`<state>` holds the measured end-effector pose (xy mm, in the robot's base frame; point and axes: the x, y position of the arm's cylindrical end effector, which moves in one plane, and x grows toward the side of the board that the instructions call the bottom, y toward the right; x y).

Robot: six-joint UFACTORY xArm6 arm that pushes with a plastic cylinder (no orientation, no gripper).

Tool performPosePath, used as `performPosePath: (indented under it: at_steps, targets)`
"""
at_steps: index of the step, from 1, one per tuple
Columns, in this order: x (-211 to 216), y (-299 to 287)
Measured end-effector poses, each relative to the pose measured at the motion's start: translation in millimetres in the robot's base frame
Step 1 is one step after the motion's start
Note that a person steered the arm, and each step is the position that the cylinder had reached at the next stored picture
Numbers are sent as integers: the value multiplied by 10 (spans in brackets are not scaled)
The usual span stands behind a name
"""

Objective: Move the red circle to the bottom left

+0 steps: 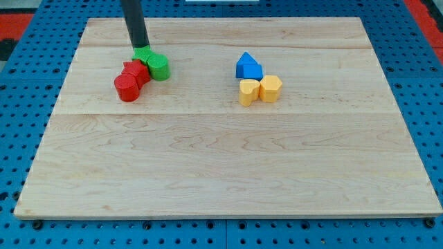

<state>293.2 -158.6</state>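
The red circle (127, 88) lies on the wooden board (228, 173) in the upper left, touching a second red block (136, 71) just above and to its right. A green block (158, 67) touches that red block on its right, and another green block (142, 54) sits just above. My tip (140, 47) is at the top of this cluster, at the upper green block's top edge, above and to the right of the red circle.
A blue block (248, 66) sits right of centre near the view's top, with two yellow blocks (248, 91) (270, 88) touching it just below. The board lies on a blue pegboard (21, 138).
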Motion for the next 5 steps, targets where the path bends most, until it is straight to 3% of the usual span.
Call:
performPosePath:
  at_steps: [4, 5]
  targets:
    - [855, -270]
    - [860, -270]
